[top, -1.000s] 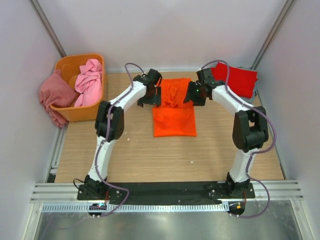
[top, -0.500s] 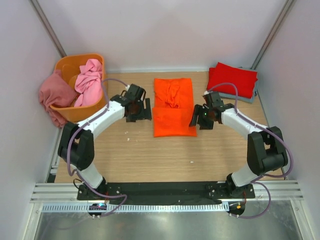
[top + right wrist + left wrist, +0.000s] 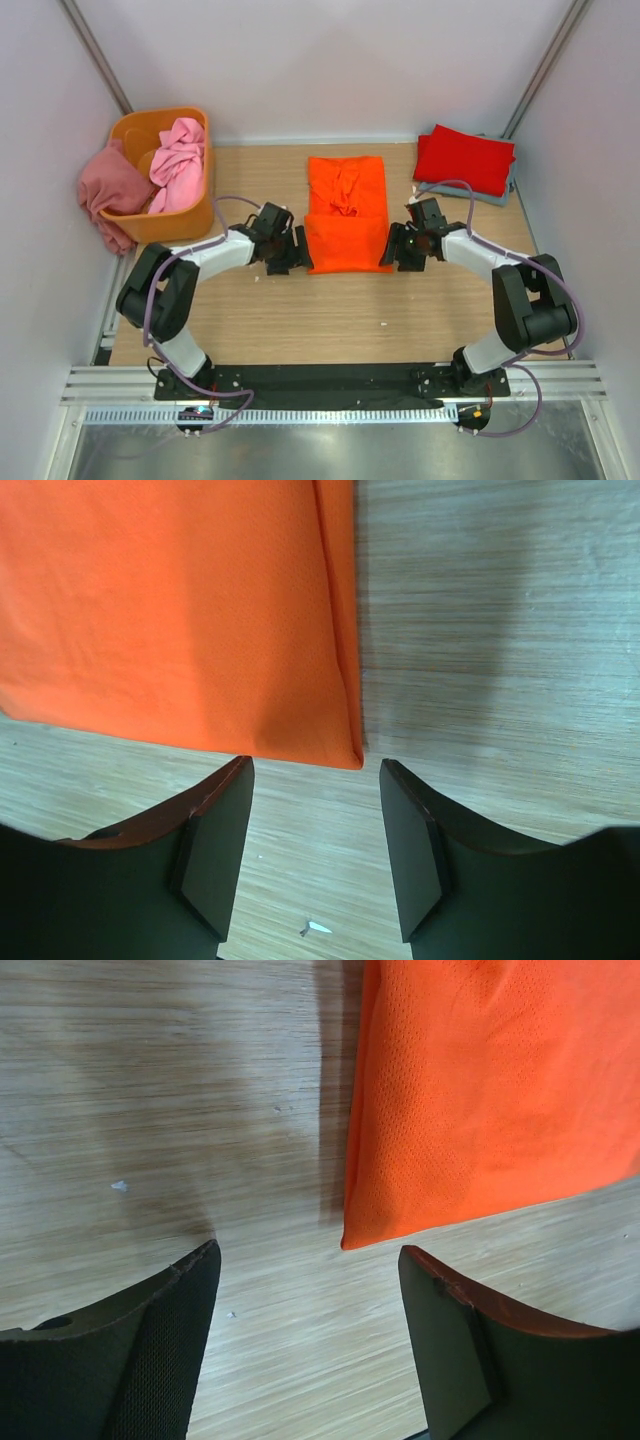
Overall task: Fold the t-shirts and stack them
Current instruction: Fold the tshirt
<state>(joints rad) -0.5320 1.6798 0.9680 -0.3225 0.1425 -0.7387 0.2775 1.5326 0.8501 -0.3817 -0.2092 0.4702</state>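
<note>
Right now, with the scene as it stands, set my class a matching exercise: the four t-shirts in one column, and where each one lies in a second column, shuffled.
Column one
1. orange t-shirt
2. red t-shirt
3. light pink t-shirt
4. dusty rose t-shirt

Column two
A. draped over the outer left side of the tub
B. folded at the far right corner
C. lying in the middle of the table
D. heaped inside the tub

Pairs: 1-C, 2-B, 3-D, 4-A
</note>
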